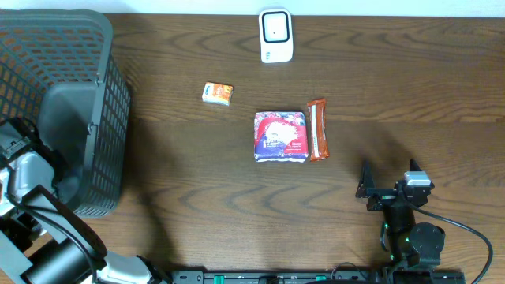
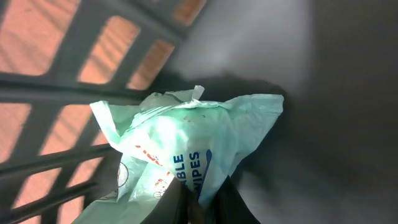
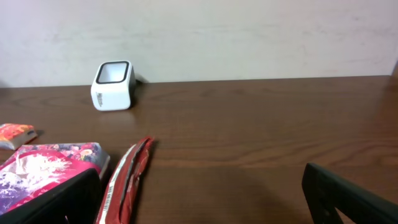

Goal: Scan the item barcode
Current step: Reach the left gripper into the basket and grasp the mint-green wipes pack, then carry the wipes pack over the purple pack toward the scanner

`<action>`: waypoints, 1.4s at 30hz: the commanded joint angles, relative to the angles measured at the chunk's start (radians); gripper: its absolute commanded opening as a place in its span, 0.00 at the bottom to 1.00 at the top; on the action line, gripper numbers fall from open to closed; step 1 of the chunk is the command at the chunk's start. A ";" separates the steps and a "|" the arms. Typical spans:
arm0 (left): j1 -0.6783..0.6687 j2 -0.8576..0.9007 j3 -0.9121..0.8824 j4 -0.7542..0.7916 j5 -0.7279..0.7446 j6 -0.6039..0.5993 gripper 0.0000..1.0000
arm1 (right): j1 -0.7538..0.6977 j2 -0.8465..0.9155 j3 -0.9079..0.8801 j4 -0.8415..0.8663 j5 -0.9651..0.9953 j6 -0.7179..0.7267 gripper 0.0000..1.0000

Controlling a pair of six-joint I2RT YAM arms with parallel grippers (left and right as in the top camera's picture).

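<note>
Wipes pack (image 2: 186, 146), pale green with blue lettering, lies crumpled inside the dark grey mesh basket (image 1: 118, 95) at the far left of the brown wooden surface (image 1: 197, 189). In the left wrist view the left end effector (image 2: 200, 202) has its two dark fingers pressed together on the pack's lower edge, pinching the film. Slatted basket wall stands behind the pack. From overhead, the left arm reaches into the basket and the pack itself is hidden.

White barcode scanner (image 1: 275, 35) stands upright at the back edge of the surface, well apart from the basket. Near the middle lie a small orange box (image 1: 217, 94), a pink and purple packet (image 1: 280, 136), and a red-orange bar wrapper (image 1: 317, 130) just beside the packet's right side.

Right end effector (image 1: 389, 180) is raised at the front right, fingers spread wide and gripping nothing. Its wrist view looks across the surface toward the scanner (image 3: 112, 85), with the packet (image 3: 43, 171) and wrapper (image 3: 127, 177) in the foreground.
</note>
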 commanded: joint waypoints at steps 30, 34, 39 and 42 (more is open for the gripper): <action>-0.652 -0.522 0.036 0.747 0.948 -1.015 0.07 | -0.004 -0.006 -0.001 -0.004 0.001 -0.015 0.99; -0.844 -0.439 0.036 0.543 0.886 -0.698 0.07 | -0.004 -0.006 -0.001 -0.004 0.001 -0.015 0.99; -0.976 -0.322 0.036 0.361 0.506 -0.674 0.07 | -0.004 -0.006 -0.001 -0.004 0.001 -0.015 0.99; -1.025 -0.243 0.036 0.344 0.336 -0.674 0.08 | -0.004 -0.006 -0.001 -0.004 0.001 -0.015 0.99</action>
